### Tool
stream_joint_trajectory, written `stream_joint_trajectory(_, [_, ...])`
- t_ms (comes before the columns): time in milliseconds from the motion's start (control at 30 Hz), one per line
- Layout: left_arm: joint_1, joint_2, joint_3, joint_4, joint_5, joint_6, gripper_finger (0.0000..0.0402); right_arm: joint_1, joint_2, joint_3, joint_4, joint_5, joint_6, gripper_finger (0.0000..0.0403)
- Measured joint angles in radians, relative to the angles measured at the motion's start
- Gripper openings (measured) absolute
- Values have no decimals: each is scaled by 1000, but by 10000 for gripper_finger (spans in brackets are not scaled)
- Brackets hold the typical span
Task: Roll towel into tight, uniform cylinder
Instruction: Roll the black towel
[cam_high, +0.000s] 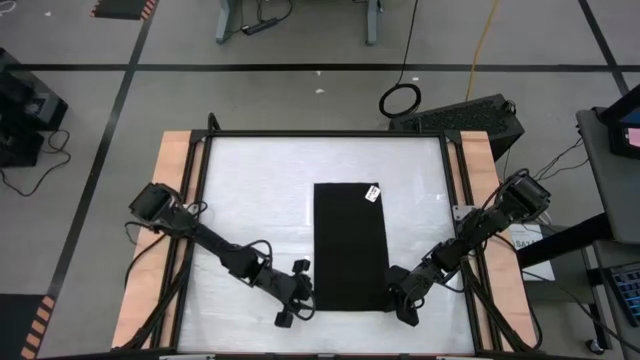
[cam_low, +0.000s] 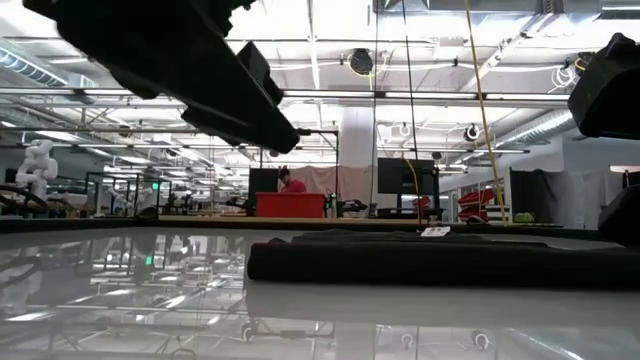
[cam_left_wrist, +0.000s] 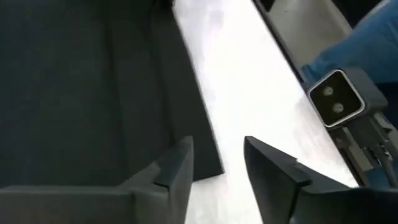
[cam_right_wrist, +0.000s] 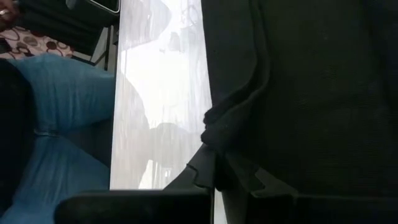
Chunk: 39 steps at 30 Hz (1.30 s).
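The black towel (cam_high: 350, 245) lies flat on the white table as a long strip running near to far. Its white tag (cam_high: 373, 191) sits at the far right corner. In the low view the towel (cam_low: 430, 260) has a thick near end. My left gripper (cam_high: 298, 293) hovers open by the towel's near left corner (cam_left_wrist: 208, 168), which shows in the gap between its fingers (cam_left_wrist: 217, 171). My right gripper (cam_high: 402, 300) is shut at the towel's near right corner. My right gripper pinches a bunched-up bit of the towel's right-hand edge (cam_right_wrist: 214, 134) between its two fingers (cam_right_wrist: 199, 171), close to the near end. The fingers slant down from the table's near right side. The towel's remaining length lies flat on the table.
Wooden rails (cam_high: 178, 170) and a black frame border the table on both sides. A small camera unit (cam_left_wrist: 336, 102) sits at the near edge. A person in blue jeans (cam_right_wrist: 56, 112) stands just beyond the near edge. Bare tabletop (cam_high: 250, 200) lies left and right of the towel.
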Motion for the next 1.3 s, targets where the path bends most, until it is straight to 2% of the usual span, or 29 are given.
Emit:
stream_joint_trajectory(233, [-3,30,0,3,20,4,216,0,0,0,-1,1,6,2])
stream_joint_trajectory(633, [0,89,16,13,12,63,222,-25,0,0,-2,-3,8,2])
stream_joint_trajectory(833, [0,152,75,2,0,64,194,-39,0,0,-2,-4,10,2])
stream_joint_trajectory(1033, [0,198,125,-94,-57,27,153,-40,0,0,-2,-3,8,2])
stream_joint_trajectory(1167, [-1,208,134,-130,-79,-36,113,-40,0,0,-2,-3,8,2])
stream_joint_trajectory(1300, [0,208,133,-135,-87,-52,57,-41,0,0,-2,-14,5,2])
